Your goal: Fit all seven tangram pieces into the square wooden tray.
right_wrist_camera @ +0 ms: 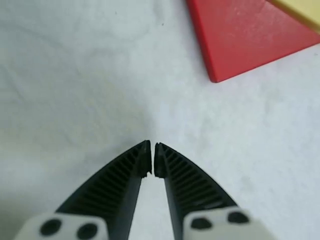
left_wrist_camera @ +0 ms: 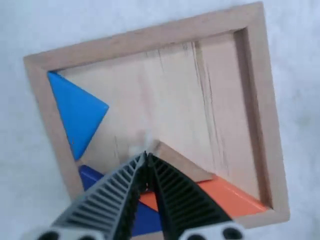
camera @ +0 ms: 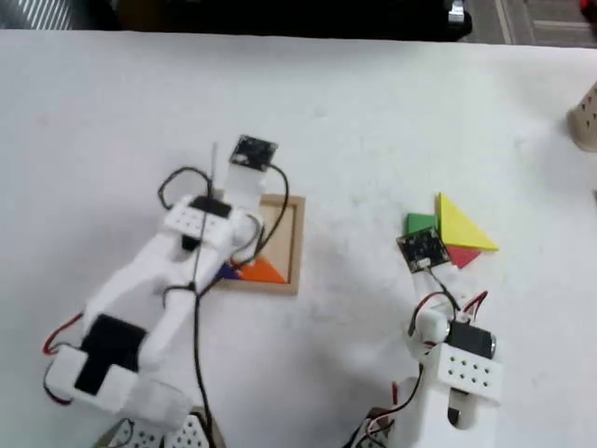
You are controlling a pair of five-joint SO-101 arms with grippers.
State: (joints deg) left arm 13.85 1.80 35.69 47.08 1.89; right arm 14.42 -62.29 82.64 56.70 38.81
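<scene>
The square wooden tray (left_wrist_camera: 150, 32) lies under my left arm, and its right rim (camera: 299, 241) shows in the high view. Inside it are a light blue triangle (left_wrist_camera: 77, 115), a dark blue piece (left_wrist_camera: 142, 217), an orange piece (left_wrist_camera: 227, 197) (camera: 265, 271) and a tan triangle (left_wrist_camera: 180, 162). My left gripper (left_wrist_camera: 146, 159) is shut and hangs over the tray floor beside the tan triangle's tip. On the table to the right lie a green piece (camera: 420, 223), a yellow triangle (camera: 461, 224) and a red piece (camera: 465, 257) (right_wrist_camera: 250, 35). My right gripper (right_wrist_camera: 151, 150) is shut over bare table close to the red piece.
The table is white. A perforated beige object (camera: 586, 117) stands at its far right edge. Cables hang along both arms. Open table lies between the tray and the loose pieces.
</scene>
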